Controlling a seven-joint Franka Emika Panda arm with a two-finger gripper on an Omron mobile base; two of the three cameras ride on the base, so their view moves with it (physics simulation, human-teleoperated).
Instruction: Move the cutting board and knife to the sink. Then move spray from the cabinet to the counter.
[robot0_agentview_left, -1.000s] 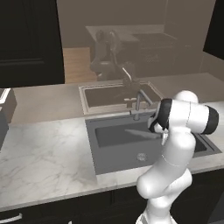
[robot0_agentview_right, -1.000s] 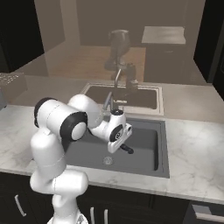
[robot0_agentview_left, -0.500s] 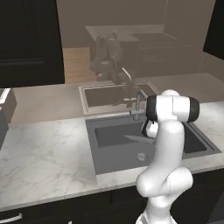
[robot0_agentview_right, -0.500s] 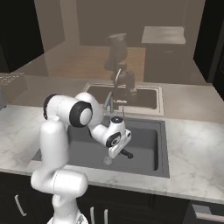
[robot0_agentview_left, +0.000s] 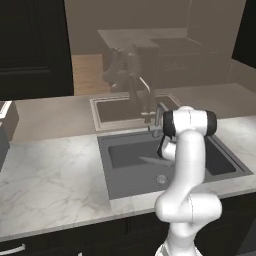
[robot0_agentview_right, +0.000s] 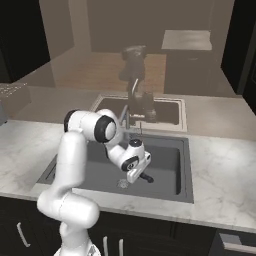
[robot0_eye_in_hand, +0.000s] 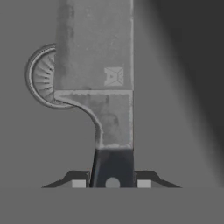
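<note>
My gripper (robot0_eye_in_hand: 112, 181) is shut on the black handle of the knife (robot0_eye_in_hand: 94, 65). The pale blade points away from the hand, over the round drain (robot0_eye_in_hand: 40, 76). The gripper (robot0_agentview_right: 136, 174) hangs low inside the grey sink (robot0_agentview_right: 165, 192), just above its floor near the drain. From the left base view the blade (robot0_agentview_left: 150, 161) pokes out from behind my arm, over the sink (robot0_agentview_left: 106, 170). White marble counter (robot0_agentview_left: 50, 175) surrounds the basin. The cutting board and the spray are out of view.
The faucet (robot0_agentview_right: 131, 95) rises behind the basin, close to my arm. A boxy appliance (robot0_agentview_right: 12, 97) stands on the counter at the far left. The counter (robot0_agentview_right: 225, 170) continues to the right of the sink. Dark cupboard fronts run below the counter edge.
The hand has gone down into the sink with the knife still in its grip. The upper arm has leaned forward a little.
</note>
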